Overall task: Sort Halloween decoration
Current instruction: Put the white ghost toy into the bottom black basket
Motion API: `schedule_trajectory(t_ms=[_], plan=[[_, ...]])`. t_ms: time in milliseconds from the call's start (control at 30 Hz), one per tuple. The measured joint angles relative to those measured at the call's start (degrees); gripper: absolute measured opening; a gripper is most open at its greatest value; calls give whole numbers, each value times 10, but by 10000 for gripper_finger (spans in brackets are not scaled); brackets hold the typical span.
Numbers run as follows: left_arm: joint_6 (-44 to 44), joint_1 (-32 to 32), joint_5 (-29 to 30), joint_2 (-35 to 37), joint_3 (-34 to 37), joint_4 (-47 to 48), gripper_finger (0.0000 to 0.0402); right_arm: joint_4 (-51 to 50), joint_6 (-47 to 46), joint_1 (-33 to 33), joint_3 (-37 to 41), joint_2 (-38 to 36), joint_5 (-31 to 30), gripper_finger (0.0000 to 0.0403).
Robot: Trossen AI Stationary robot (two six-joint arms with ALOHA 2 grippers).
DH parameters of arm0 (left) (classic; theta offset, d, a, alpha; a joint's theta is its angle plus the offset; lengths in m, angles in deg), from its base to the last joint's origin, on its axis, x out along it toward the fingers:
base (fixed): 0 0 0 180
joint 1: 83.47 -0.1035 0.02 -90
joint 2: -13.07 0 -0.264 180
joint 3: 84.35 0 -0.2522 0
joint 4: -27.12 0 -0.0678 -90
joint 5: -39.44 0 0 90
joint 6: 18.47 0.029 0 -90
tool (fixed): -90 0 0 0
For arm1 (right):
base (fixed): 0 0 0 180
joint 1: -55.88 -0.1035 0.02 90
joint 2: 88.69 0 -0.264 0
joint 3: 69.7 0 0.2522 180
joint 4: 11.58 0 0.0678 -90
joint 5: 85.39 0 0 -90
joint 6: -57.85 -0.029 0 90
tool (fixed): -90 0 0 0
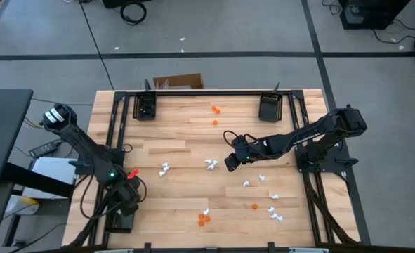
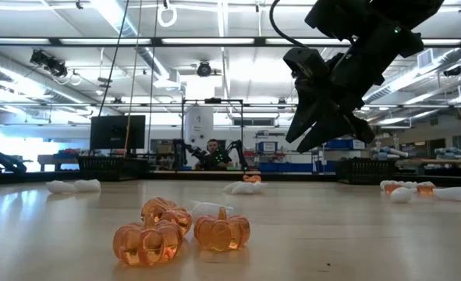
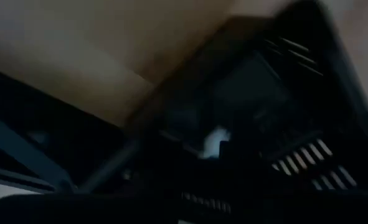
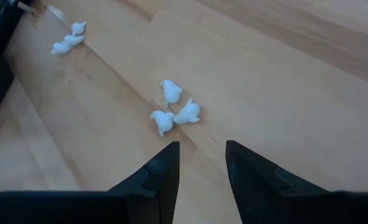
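white ghosts just beyond open jaws (right)

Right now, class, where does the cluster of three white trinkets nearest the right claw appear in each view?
High view: cluster of three white trinkets, mid-picture, just left of the right claw.
Low view: probably the white shapes at mid-distance, below-left of the claw.
Left wrist view: not in it.
Right wrist view: centre, just ahead of the claw.
Shared landmark: the right claw.

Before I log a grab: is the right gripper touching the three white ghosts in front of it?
Apart. The right wrist view shows the right gripper open and empty, with bare wood between its fingertips and the cluster of three white ghosts ahead.
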Motion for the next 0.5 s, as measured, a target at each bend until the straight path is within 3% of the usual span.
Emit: schedule_trajectory(t_ms=[333,500], plan=[[37,-67,34,0,0,29,123,0,4,-7,0,0,13,137],[71,-100,33,8,-36,32,123,0,4,-13,0,0,19,137]])
